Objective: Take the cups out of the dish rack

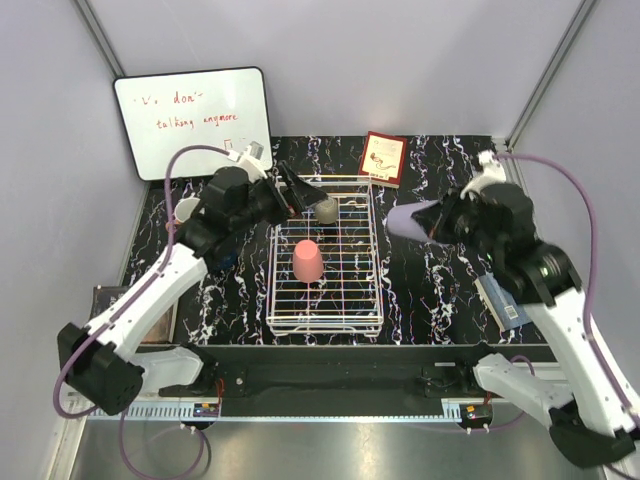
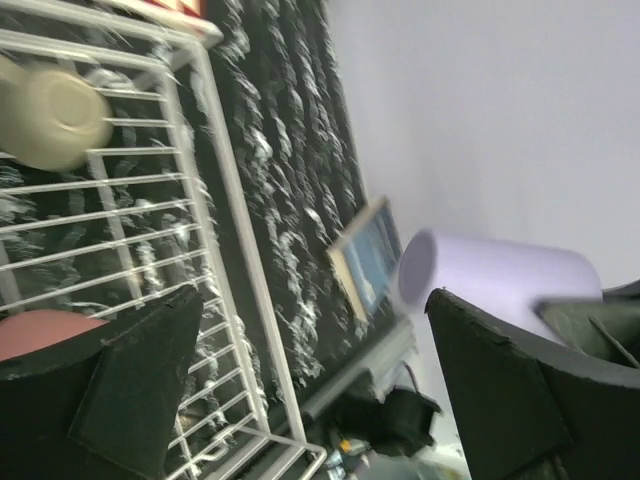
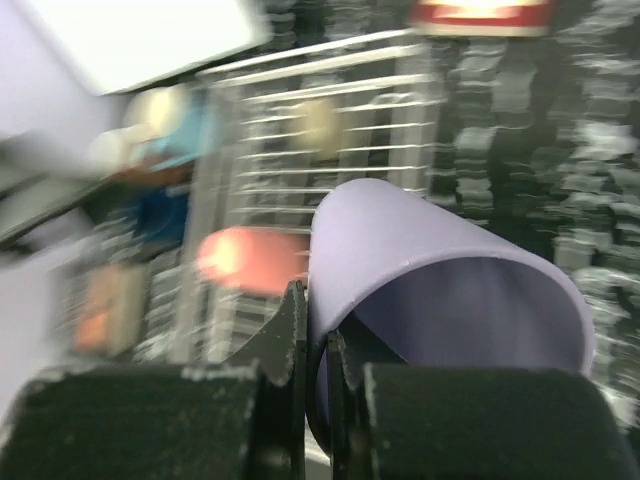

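Observation:
The white wire dish rack (image 1: 350, 300) lies mid-table. A salmon cup (image 1: 308, 260) stands upside down in it, and a grey-beige cup (image 1: 326, 211) sits near its far end. My left gripper (image 1: 305, 197) is open and empty over the rack's far left corner, beside the grey-beige cup (image 2: 55, 115). My right gripper (image 3: 315, 350) is shut on the rim of the lavender tumbler (image 3: 440, 280). It holds the tumbler (image 1: 408, 220) on its side in the air, right of the rack. A light blue mug (image 3: 185, 140) and a dark blue cup (image 3: 160, 210) show blurred left of the rack.
A whiteboard (image 1: 190, 120) leans at the back left. A red card (image 1: 383, 157) stands behind the rack. A blue book (image 1: 500, 300) lies on the right under my right arm. A flat framed object (image 1: 105, 300) lies at the left edge.

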